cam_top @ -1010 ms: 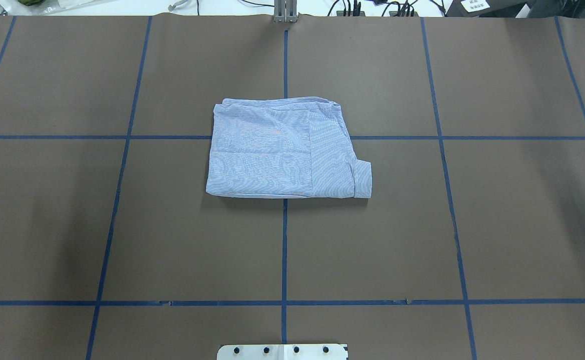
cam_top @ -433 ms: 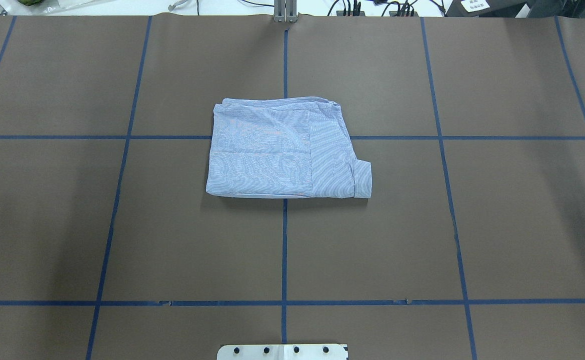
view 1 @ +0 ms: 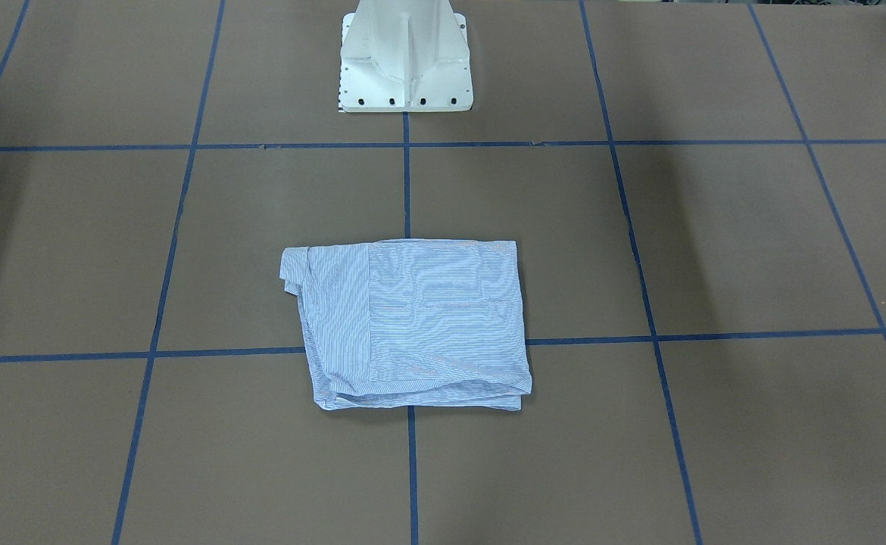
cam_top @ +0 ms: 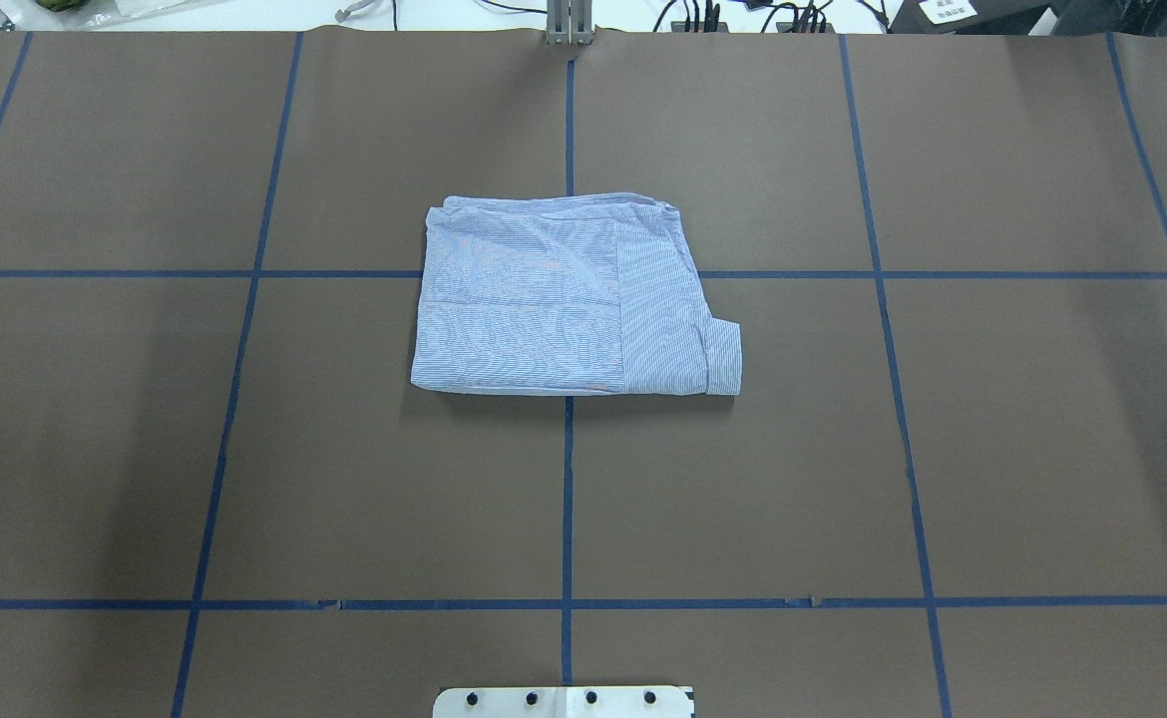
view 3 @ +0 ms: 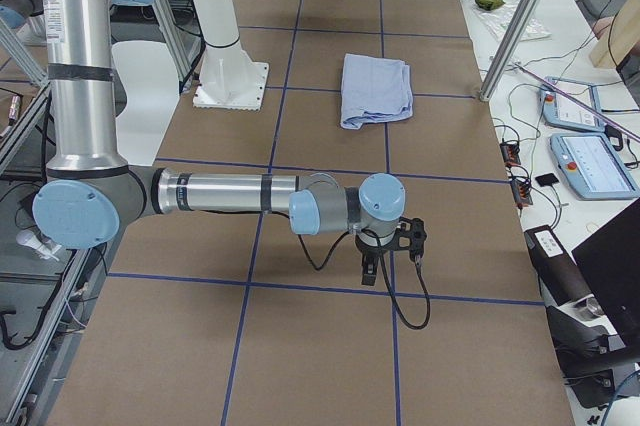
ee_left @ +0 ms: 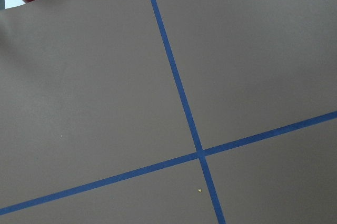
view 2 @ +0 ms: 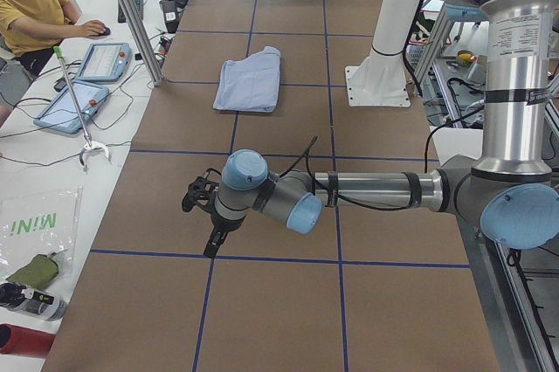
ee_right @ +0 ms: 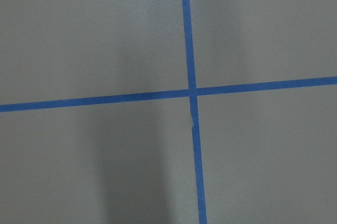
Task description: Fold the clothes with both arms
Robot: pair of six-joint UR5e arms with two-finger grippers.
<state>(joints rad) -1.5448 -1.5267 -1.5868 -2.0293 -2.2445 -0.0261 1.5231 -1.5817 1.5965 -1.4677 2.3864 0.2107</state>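
Across the tabletop [cam_top: 943, 449]: brown cover ruled into squares by blue tape lines [cam_top: 743, 602]
Left arm [view 2: 376, 189]: stretched level over the tabletop's left end, well apart from the shirt [cam_top: 544, 299]
Right arm [view 3: 220, 193]: stretched level over the right end, also well apart from it
Shirt: folded flat, roughly square, mid-tabletop over a tape crossing; cuff [cam_top: 725, 359] juts out at its right corner nearer the robot
Left gripper [view 2: 212, 245]: points down above the cover; apart or together, cannot tell
Right gripper [view 3: 368, 274]: points down; likewise cannot tell
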